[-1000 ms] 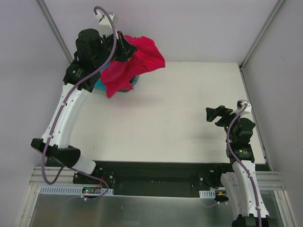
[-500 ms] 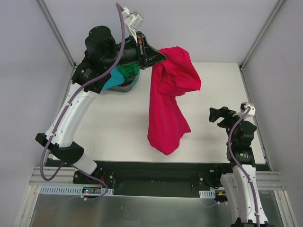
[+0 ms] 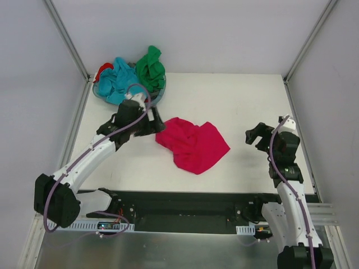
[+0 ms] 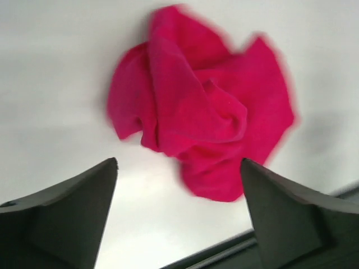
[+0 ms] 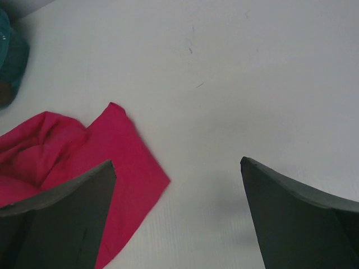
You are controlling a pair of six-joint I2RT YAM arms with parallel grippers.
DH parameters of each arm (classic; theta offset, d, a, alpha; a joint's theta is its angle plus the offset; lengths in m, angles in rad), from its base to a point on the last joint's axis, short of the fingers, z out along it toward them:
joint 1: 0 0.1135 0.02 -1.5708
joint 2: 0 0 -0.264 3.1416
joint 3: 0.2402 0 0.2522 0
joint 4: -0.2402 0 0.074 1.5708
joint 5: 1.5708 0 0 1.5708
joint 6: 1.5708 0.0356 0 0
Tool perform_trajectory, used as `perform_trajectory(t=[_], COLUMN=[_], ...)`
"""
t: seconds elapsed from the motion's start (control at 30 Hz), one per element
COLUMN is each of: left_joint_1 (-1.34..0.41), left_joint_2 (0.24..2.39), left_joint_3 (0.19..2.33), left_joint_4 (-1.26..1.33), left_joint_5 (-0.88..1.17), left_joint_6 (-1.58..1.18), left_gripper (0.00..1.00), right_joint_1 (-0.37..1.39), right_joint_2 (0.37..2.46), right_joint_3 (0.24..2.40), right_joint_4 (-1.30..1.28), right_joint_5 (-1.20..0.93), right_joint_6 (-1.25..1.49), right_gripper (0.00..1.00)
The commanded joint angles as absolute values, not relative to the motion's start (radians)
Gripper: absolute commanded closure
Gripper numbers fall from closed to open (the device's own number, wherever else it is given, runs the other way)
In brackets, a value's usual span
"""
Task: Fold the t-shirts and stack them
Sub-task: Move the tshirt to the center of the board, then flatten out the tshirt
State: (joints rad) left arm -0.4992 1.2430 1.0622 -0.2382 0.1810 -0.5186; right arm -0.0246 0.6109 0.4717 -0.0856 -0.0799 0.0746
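Note:
The crimson-pink t-shirt [image 3: 193, 145] lies crumpled in a heap on the white table, near the middle front. My left gripper [image 3: 152, 124] hovers just left of the heap, open, with nothing between its fingers; in the left wrist view the heap [image 4: 202, 117] sits beyond the gripper [image 4: 179, 165]. The turquoise-blue t-shirt [image 3: 118, 83], the green t-shirt [image 3: 150, 67] and a bit of the red t-shirt [image 3: 102, 70] are bunched in the basket at the back left. My right gripper [image 3: 255, 134] stands open and empty to the right of the pink shirt, whose corner [image 5: 120, 151] shows by its left finger.
The small grey basket [image 3: 157, 98] stands at the table's back left corner, right behind my left arm. Metal frame posts [image 3: 67, 39] rise at both back corners. A black rail [image 3: 185, 199] runs along the table's near edge.
The left gripper opened and let go of the pink t-shirt, which dropped from hanging in the air into a heap on the table. The left arm came down beside it. The right arm barely shifted.

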Motion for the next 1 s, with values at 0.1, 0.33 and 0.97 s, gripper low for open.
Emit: perform_trajectory(t=[0.1,0.33,0.97], left_joint_1=[-0.342,-0.344,-0.581], left_joint_2=[0.895,0.937,1.701], left_joint_3=[0.818,0.842,1.406], left_joint_4=[-0.273,-0.259,-0.236], left_joint_5=[-0.184,-0.002,0.242], left_joint_6=[-0.632,-0.569,-0.336], left_gripper=[0.01,0.01,0.01], right_joint_1=[-0.015,0.170,0.350], right_joint_2=[0.830,1.009,1.595], right_joint_3=[0.626,0.679,0.922], right_joint_4=[-0.149,-0.169,-0.264], right_joint_5=[-0.310,-0.198,-0.009], right_joint_6=[0.064,0.054,0.147], right_gripper=[0.04,0.04,0.19])
